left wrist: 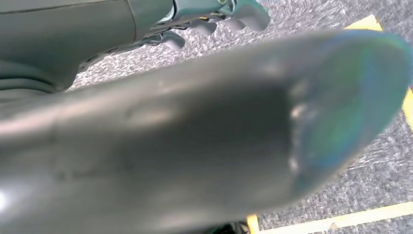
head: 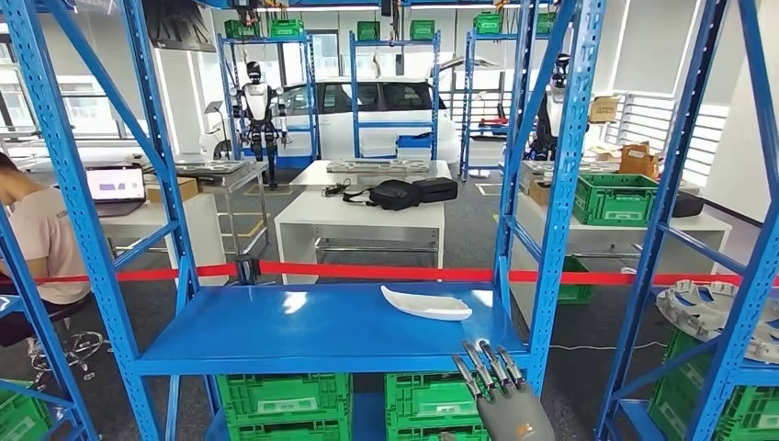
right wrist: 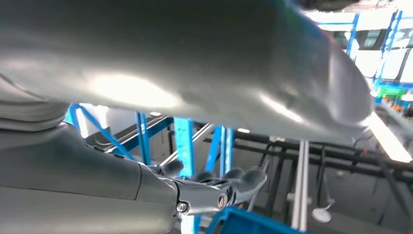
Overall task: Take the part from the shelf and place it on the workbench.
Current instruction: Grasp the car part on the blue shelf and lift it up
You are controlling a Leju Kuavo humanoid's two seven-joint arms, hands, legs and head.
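The part [head: 427, 303] is a shallow white curved piece lying on the blue shelf board [head: 276, 331], toward its right end. My right hand [head: 502, 390] rises in front of the shelf's front edge, just below and right of the part, fingers straight and apart, holding nothing. In the right wrist view that hand [right wrist: 160, 187] has its fingers [right wrist: 241, 180] stretched toward the blue shelf uprights, empty. My left hand [left wrist: 146, 141] hangs over grey carpet with yellow floor lines; its fingers [left wrist: 214, 22] hold nothing.
Blue shelf uprights [head: 560, 184] stand left and right of the board. Green crates [head: 285, 400] sit under it. A red tape [head: 386, 273] runs behind the shelf, with white tables [head: 358, 216] beyond. A person [head: 41, 239] sits at far left. A round grey part [head: 712, 312] lies on the right shelf.
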